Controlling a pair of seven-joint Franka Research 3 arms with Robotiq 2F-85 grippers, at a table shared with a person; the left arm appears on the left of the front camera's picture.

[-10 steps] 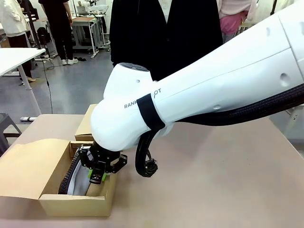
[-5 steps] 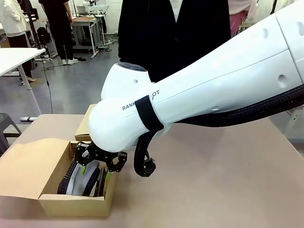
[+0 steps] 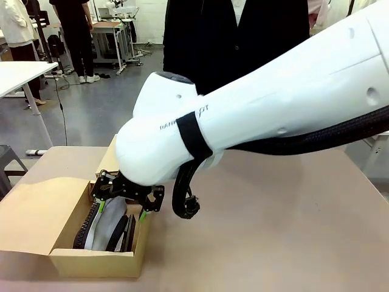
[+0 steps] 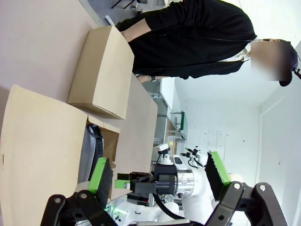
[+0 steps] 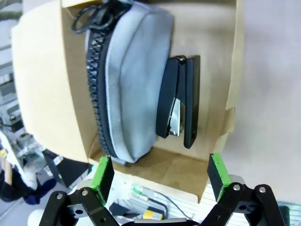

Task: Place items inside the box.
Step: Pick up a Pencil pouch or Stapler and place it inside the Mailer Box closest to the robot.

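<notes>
I log right gripper (image 3: 123, 210) just spread, empty; black stapler (image 5: 178, 101) released in box (image 3: 97, 263), 3 o'clock of grey pouch (image 5: 131, 80); left gripper (image 4: 157, 169) also spread, empty

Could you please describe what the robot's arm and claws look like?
The right arm is glossy white and rounded, with grey lettering, a black strap and a black ribbed cable hung beneath. The right claw and left claw are black, two-fingered, with green pads.
</notes>
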